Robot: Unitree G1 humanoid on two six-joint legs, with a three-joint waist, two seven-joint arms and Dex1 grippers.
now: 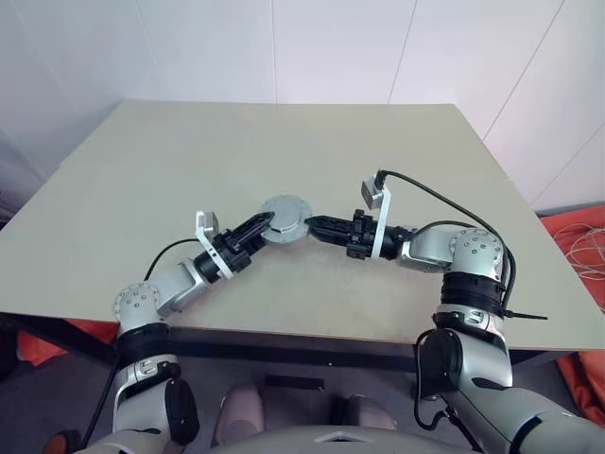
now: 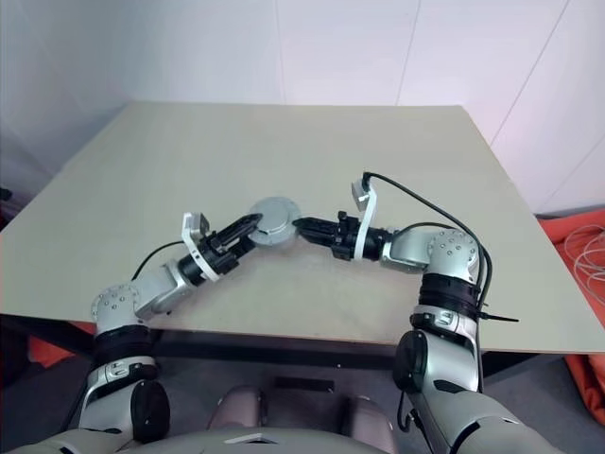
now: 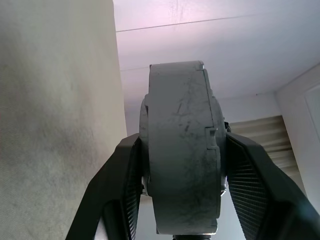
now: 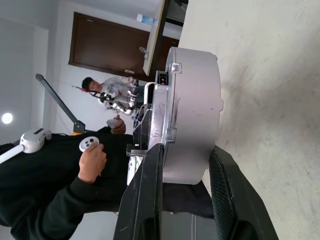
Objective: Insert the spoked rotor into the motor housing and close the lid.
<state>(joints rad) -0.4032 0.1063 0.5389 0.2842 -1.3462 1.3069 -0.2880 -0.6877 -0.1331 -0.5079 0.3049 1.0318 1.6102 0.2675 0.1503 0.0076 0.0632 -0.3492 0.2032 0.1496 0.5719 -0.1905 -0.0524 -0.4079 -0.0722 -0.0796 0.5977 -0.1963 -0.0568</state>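
Motor housing [image 1: 285,220], a closed grey round assembly with its lid on top, is held above the middle of the desk [image 1: 142,180] between both arms. Left pincer [image 1: 267,223] clamps its rim from one side, fingers [image 3: 120,185] pressed against both flat faces. Right pincer [image 1: 312,223] grips the opposite edge likewise. Behind, a person [image 4: 55,175] in black holds a small controller.

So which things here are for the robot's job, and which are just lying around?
For the job: motor housing, held between left gripper and right gripper over the table.
Just around: person with a controller; orange heap on the floor.
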